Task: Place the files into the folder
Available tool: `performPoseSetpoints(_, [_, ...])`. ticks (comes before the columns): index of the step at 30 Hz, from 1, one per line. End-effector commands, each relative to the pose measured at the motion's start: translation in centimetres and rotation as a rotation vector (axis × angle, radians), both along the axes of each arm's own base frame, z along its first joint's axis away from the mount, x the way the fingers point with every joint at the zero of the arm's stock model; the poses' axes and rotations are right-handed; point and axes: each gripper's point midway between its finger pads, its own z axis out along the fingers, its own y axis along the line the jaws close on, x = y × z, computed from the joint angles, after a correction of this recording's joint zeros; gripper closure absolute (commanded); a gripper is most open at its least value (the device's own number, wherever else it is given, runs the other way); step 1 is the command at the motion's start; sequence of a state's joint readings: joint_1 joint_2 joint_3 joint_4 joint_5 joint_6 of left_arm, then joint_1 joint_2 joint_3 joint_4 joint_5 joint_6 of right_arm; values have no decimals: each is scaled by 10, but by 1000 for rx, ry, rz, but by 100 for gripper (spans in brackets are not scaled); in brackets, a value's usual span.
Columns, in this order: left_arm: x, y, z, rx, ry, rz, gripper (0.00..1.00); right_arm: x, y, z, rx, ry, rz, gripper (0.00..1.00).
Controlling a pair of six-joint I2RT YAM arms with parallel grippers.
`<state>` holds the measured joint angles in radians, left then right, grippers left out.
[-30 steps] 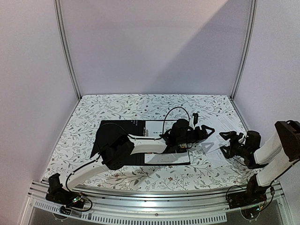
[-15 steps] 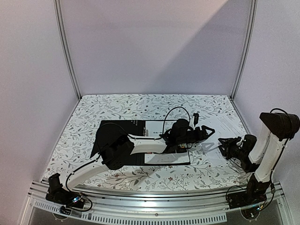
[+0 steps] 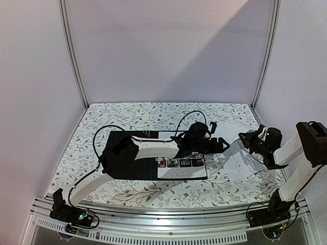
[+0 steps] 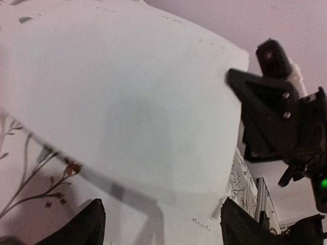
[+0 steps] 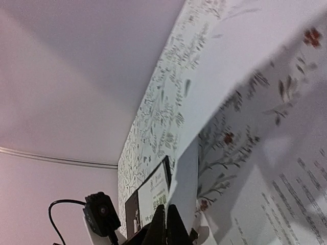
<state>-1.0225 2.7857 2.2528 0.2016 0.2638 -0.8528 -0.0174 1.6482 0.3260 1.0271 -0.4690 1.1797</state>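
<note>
Left fingers point(image 4: 84, 229) apart before raised sheet point(image 4: 127, 102), right gripper point(image 3: 245, 140) at edge

High rear camera overlooks the table point(image 3: 127, 115); both wrist cameras closely face the sheet point(image 4: 127, 102).

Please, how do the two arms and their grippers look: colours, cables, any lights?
Left arm and right arm: white links, black joints. Left gripper and right gripper: black, angular. A thin black cable loops above the left arm; a green light glows near the right gripper.
</note>
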Motion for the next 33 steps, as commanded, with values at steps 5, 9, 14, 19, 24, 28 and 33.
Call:
performPoseSetpoints(5, [48,106,105,292,-184,79,22,27,23,79,-250,-144,224,100])
performPoseSetpoints(9, [67,170,132,371,-202,149,22,28,68,114,-225,-209,394,100])
performPoseSetpoints(14, [84,259,145,397,-168,317,22,14,141,137,-233,-248,624,100])
performPoseSetpoints(19, [75,317,141,405,-184,428,22,-25,210,154,-192,-316,891,100])
performPoseSetpoints(24, [74,348,126,472,-190,448,21,-76,246,137,-184,-294,1135,100])
performPoseSetpoints(28, [76,355,121,501,-192,437,21,-92,236,84,-246,-122,1199,100])
performPoseSetpoints(33, [73,350,118,472,-161,409,21,-103,226,39,-290,17,1230,100])
